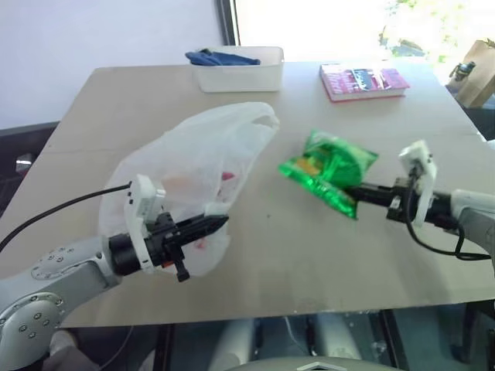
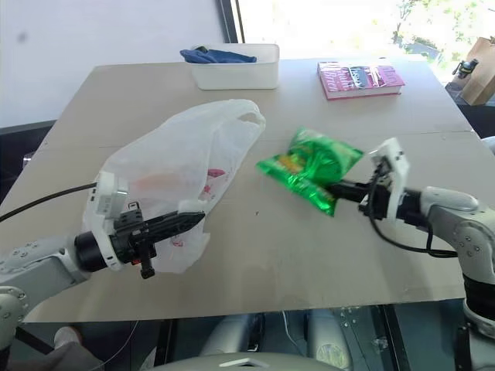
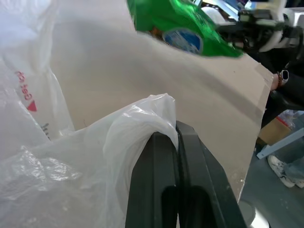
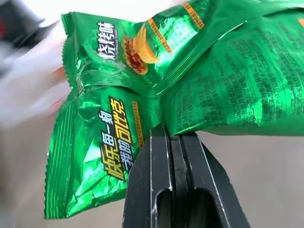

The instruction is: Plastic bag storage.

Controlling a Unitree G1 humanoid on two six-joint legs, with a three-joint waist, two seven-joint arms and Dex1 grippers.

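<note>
The plastic bag (image 1: 193,166), thin, white and translucent with small red print, billows over the left half of the table. My left gripper (image 1: 216,224) is shut on a fold of its edge, the film bunched over the fingertips (image 3: 164,142) in the left wrist view. On the right, my right gripper (image 1: 352,191) is shut on the middle of one side of a glossy green snack packet (image 1: 329,170), holding it lifted just above the table, to the right of the bag's mouth. In the right wrist view the closed fingers (image 4: 173,147) pinch the packet (image 4: 156,85) at its seam.
A white rectangular bin (image 1: 236,68) with a blue cloth (image 1: 220,56) in it stands at the table's far edge. A pink book (image 1: 363,81) lies at the far right. The wooden table (image 1: 294,263) has bare surface in front, near its front edge.
</note>
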